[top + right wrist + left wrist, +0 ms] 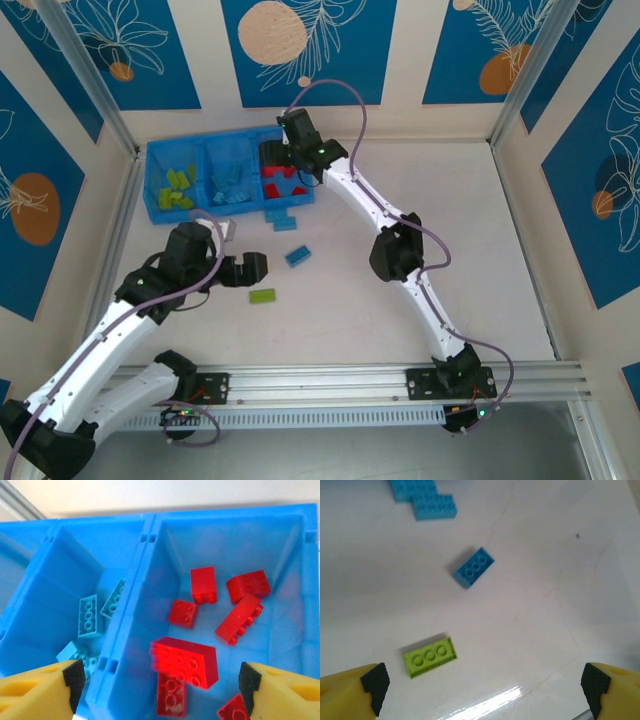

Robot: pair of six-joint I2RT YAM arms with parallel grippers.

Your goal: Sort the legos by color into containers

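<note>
Over the right-end compartment (292, 575) of the tray (35, 575), my right claw (160, 684) gapes wide, gripping nothing; a blurred, studded red brick (185, 662) sits between the pads (75, 680), touching neither.

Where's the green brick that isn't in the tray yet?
The green brick lies on the table left of centre in the top view, right by the open left pincer, with a blue brick beyond it.

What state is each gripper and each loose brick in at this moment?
left gripper: open, empty, over the table.
right gripper: open, above the red compartment.
large red brick: blurred, free of the gripper.
lime brick: flat on the table, unsorted.
blue brick: flat on the table, unsorted.
pair of light-blue bricks: on the table, touching.
</note>
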